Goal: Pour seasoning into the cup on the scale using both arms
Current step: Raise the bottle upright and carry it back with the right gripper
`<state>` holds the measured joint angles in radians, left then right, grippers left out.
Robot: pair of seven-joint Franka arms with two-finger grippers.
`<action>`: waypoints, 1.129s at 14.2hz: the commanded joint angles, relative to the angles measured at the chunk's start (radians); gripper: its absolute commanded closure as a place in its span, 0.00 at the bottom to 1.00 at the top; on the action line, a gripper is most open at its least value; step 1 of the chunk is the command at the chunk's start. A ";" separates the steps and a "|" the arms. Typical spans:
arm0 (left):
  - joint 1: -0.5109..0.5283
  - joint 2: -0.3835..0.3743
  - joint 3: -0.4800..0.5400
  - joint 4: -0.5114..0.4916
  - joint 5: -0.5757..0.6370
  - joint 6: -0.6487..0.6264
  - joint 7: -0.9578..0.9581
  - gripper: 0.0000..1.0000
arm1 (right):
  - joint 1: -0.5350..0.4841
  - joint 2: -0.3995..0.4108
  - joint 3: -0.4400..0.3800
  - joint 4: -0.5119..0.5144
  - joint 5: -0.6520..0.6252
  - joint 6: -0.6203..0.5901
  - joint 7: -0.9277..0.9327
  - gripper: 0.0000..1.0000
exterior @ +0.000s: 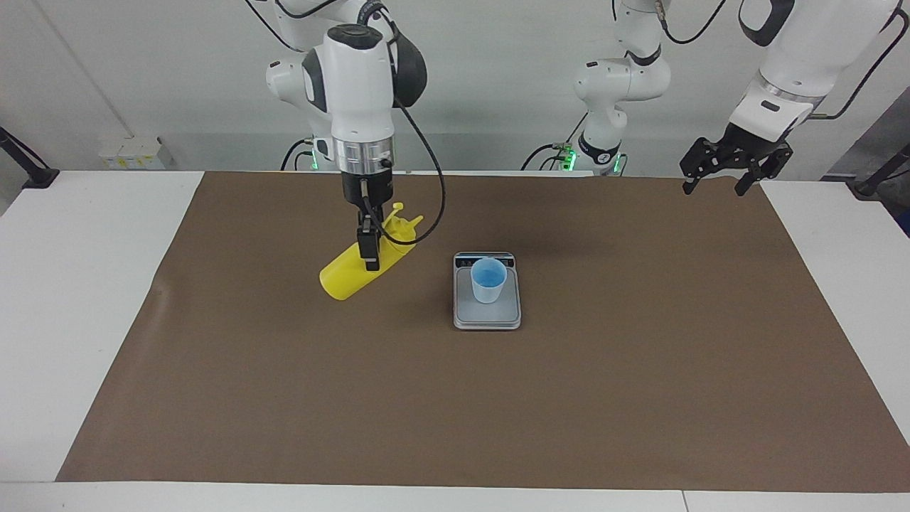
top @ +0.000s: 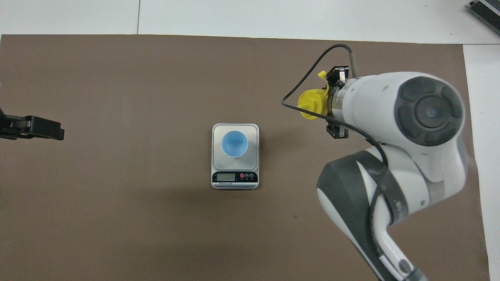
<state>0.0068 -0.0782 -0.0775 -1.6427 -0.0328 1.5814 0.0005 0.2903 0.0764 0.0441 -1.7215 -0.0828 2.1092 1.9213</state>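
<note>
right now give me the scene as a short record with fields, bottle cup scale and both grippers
bottle: yellow bottle, tilted, held off the mat, toward the right arm's end of the table, away from the scale
cup: blue cup, upright on the scale
scale: scale mid-mat, display strip at the end nearer the robots
right gripper: right gripper shut on the bottle
left gripper: left gripper open, empty, waiting in the air over the mat's corner at the left arm's end
pouring: none now, nozzle not over the cup
</note>
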 commanded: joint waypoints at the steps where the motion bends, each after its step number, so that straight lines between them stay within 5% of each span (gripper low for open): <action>1: 0.015 -0.014 -0.004 -0.011 -0.015 -0.009 0.010 0.00 | -0.071 -0.020 0.003 -0.007 0.154 -0.001 -0.048 1.00; 5: 0.015 -0.014 -0.004 -0.011 -0.015 -0.009 0.010 0.00 | -0.212 -0.024 0.000 -0.012 0.441 -0.063 -0.117 1.00; 10: 0.015 -0.014 -0.004 -0.011 -0.015 -0.009 0.010 0.00 | -0.382 -0.017 0.000 -0.032 0.599 -0.202 -0.377 1.00; 16: 0.015 -0.014 -0.004 -0.011 -0.015 -0.009 0.010 0.00 | -0.578 0.083 0.000 -0.033 0.728 -0.369 -0.669 1.00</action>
<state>0.0068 -0.0782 -0.0775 -1.6427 -0.0328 1.5811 0.0005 -0.2414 0.1356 0.0321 -1.7585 0.6014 1.7725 1.3290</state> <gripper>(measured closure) 0.000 0.454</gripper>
